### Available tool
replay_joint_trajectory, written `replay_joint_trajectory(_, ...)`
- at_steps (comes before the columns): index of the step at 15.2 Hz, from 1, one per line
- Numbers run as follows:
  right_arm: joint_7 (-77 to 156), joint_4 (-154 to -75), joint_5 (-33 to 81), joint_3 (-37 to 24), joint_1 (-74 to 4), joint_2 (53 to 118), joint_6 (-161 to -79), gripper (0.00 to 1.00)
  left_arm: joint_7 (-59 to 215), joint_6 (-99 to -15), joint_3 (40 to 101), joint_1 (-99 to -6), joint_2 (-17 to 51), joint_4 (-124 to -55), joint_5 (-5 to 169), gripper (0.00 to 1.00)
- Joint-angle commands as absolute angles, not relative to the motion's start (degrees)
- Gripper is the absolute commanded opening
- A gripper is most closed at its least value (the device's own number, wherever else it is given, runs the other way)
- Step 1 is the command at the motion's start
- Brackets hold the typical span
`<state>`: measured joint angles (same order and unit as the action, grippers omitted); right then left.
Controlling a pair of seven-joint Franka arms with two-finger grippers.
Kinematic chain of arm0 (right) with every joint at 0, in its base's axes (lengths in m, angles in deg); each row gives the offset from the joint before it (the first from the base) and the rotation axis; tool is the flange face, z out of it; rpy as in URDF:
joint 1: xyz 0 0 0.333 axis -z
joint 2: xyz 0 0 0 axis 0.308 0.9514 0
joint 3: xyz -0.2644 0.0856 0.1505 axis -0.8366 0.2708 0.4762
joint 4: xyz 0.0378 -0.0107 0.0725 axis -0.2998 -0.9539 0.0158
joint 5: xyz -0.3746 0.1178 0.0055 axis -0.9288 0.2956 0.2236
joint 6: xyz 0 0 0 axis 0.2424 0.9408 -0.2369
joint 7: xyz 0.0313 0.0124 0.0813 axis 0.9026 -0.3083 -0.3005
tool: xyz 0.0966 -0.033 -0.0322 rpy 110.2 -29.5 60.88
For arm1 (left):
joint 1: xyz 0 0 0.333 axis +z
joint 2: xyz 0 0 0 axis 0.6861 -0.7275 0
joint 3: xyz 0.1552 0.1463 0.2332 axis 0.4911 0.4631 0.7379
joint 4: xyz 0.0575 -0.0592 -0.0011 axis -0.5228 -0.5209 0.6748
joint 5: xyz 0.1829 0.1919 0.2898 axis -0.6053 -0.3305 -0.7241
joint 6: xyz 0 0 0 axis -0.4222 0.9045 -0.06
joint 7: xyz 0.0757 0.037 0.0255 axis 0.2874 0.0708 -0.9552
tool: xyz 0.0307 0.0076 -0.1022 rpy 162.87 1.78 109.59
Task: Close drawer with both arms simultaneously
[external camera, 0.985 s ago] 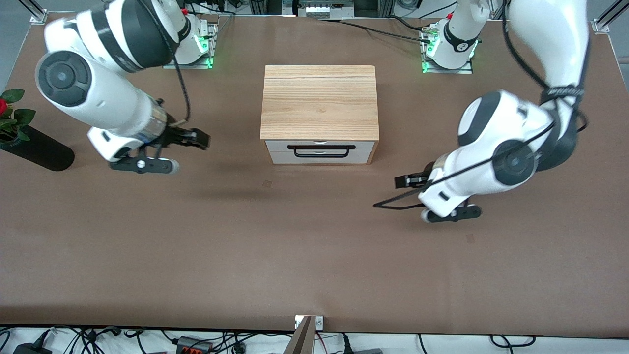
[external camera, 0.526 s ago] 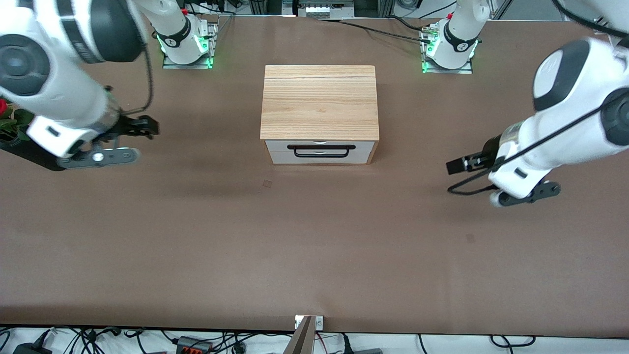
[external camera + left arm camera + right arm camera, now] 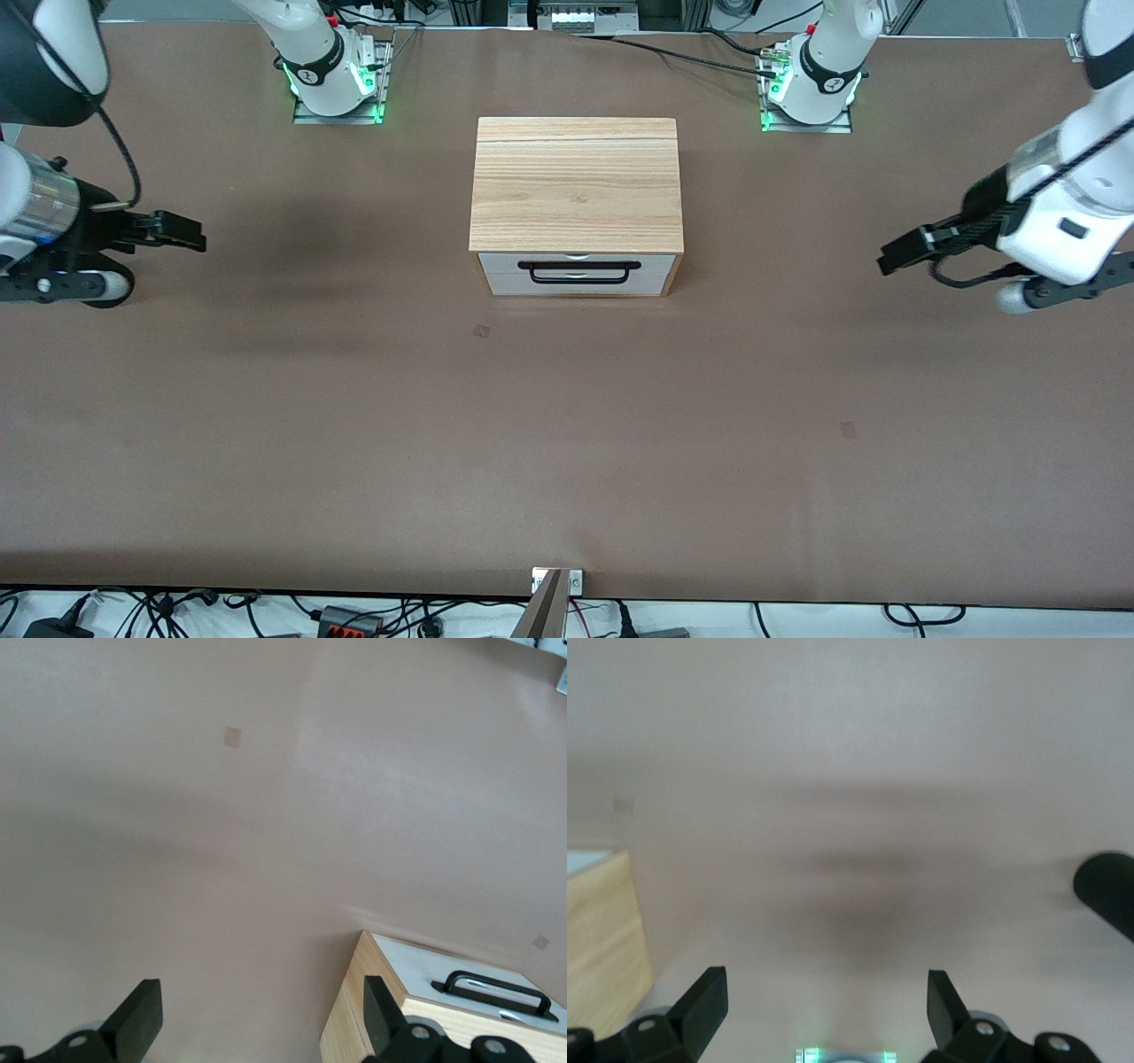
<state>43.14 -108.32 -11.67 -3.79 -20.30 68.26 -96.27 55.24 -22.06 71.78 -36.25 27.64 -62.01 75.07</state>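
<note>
The light-wood cabinet (image 3: 576,182) stands mid-table. Its drawer (image 3: 651,263), with a white front and black bar handle (image 3: 580,270), sits flush in the cabinet. My left gripper (image 3: 895,257) hangs open and empty over the table toward the left arm's end, well apart from the cabinet. In the left wrist view my left gripper (image 3: 261,1019) has its fingers wide apart, with the cabinet (image 3: 354,1019) and the handle (image 3: 496,988) in sight. My right gripper (image 3: 182,237) is open and empty over the right arm's end. In the right wrist view (image 3: 824,1001) a cabinet corner (image 3: 602,939) shows.
The two arm bases (image 3: 332,80) (image 3: 811,84) with green lights stand along the table's robot side. A plain white panel (image 3: 576,285) lies under the drawer front. A dark rounded object (image 3: 1107,890) lies at the edge of the right wrist view.
Both arms have swung outward from the cabinet toward their own ends of the table. The drawer and cabinet have not moved.
</note>
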Motion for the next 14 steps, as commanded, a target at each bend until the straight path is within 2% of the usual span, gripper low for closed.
replay_joint_trajectory(1,41.04,-121.6,-11.03,1.34,-14.26,57.53,-104.2,1.0,55.15,-21.11,70.91,-35.76,28.21,-62.97,74.4,1.0)
replay_joint_trajectory(6,39.97,-117.05,-11.12,1.17,-12.93,57.78,-101.22,1.0,55.59,-15.22,70.82,-35.94,31.64,-65.16,74.05,1.0)
replay_joint_trajectory(9,40.06,-113.45,-12.07,0.38,-13.19,59.44,-96.92,1.0,55.94,-16.96,70.64,-35.94,34.53,-69.02,73.7,1.0)
replay_joint_trajectory(11,40.32,-109.31,-14.01,0.38,-14.16,61.82,-93.15,1.0,58.22,-20.02,70.64,-35.67,38.47,-74.8,73.79,1.0)
replay_joint_trajectory(14,40.76,-109.3,-12.79,-2.42,-15.56,61.65,-92.51,1.0,63.14,-26.44,70.91,-35.15,46.65,-86.4,73.96,1.0)
